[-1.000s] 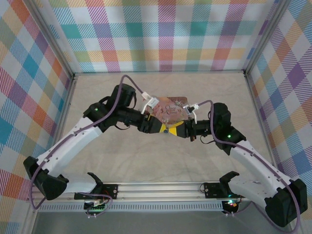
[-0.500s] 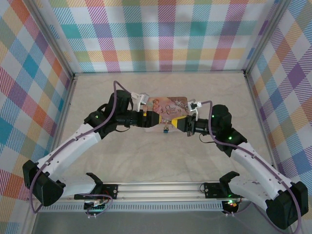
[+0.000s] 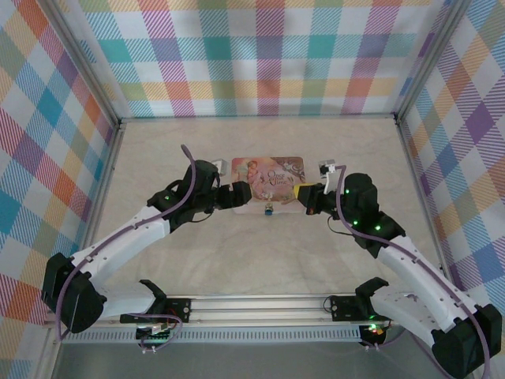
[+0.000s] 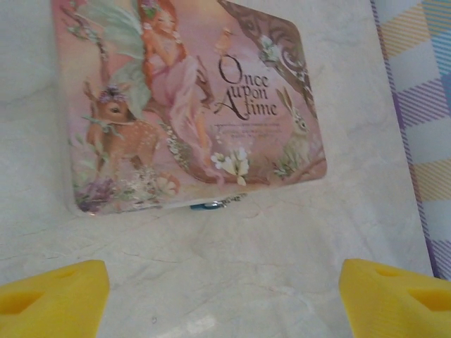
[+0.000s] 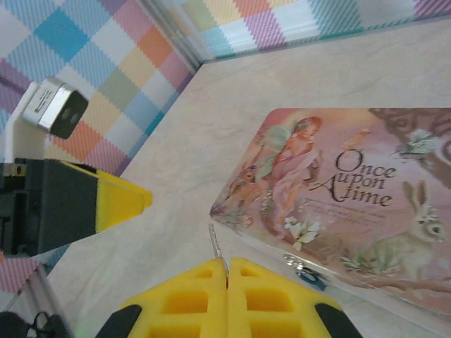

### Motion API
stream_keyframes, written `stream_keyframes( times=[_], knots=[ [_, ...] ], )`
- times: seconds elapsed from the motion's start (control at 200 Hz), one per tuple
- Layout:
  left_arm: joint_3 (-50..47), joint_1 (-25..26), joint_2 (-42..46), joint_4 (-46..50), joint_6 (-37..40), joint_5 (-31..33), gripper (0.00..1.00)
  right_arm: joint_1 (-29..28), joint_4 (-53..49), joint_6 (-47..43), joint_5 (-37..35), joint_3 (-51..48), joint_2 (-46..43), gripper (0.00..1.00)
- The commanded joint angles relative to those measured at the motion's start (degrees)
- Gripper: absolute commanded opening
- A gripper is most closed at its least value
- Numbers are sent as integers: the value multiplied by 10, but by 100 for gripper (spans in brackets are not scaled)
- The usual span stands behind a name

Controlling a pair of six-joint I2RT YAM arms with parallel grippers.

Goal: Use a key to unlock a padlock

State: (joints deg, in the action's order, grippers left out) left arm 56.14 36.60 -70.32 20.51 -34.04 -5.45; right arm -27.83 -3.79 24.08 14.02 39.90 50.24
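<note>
From the overhead camera I see both arms reaching in toward the middle of the table (image 3: 197,260), meeting from either side just in front of a pink tin box (image 3: 268,171) whose lid carries a fairy-tale picture and the words "Once upon a time". The padlock (image 3: 269,210) sits right at the tin's near long edge, about midway along it and between the two hands. It is tiny, with a bluish body and a bit of bright metal. On the left wrist camera it looks partly tucked under the tin's rim, so I cannot tell whether it hangs from the tin or only lies against it, nor whether its shackle is open. My left hand (image 4: 225,299) is spread wide with nothing between its yellow fingers (image 4: 56,296), which sit at the two bottom corners of its wrist view, well above bare table and a little short of the tin. My right hand (image 5: 227,271) is pressed together and pinches the key (image 5: 215,243), a thin silvery sliver that sticks out past the fingertips and points toward the nearest corner of the tin. The key's tip is apart from the padlock, which sits off to its right in that view. Plaid walls (image 3: 268,55) surround the table on three sides.
</note>
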Motion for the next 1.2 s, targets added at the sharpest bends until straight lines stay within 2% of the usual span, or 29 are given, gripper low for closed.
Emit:
stream_keyframes(
  times=[0.0,0.05,0.22,0.42,0.535,0.72,0.935,1.195],
  knots=[
    [-8,-5,2,-22,-18,42,90,8,-12,-10,-38,3,-11,0],
    [-7,-7,0,-19,-29,55,100,11,-17,-8,-52,5,-10,0],
    [-20,-11,-27,-38,-53,100,100,24,-53,-14,-98,20,-4,0],
    [-22,-42,-98,-135,-51,85,100,36,-68,-22,-119,18,-1,0],
    [19,-62,-152,-144,-36,83,100,38,-77,-21,-128,9,1,0],
    [94,-88,-258,-151,-22,45,99,43,-78,-19,-132,-5,-6,0],
    [172,-111,-357,-156,-17,-20,93,45,-81,-23,-136,-14,1,0],
    [279,-114,-446,-144,-5,-79,90,52,-87,-31,-143,-18,15,0]
  ],
)
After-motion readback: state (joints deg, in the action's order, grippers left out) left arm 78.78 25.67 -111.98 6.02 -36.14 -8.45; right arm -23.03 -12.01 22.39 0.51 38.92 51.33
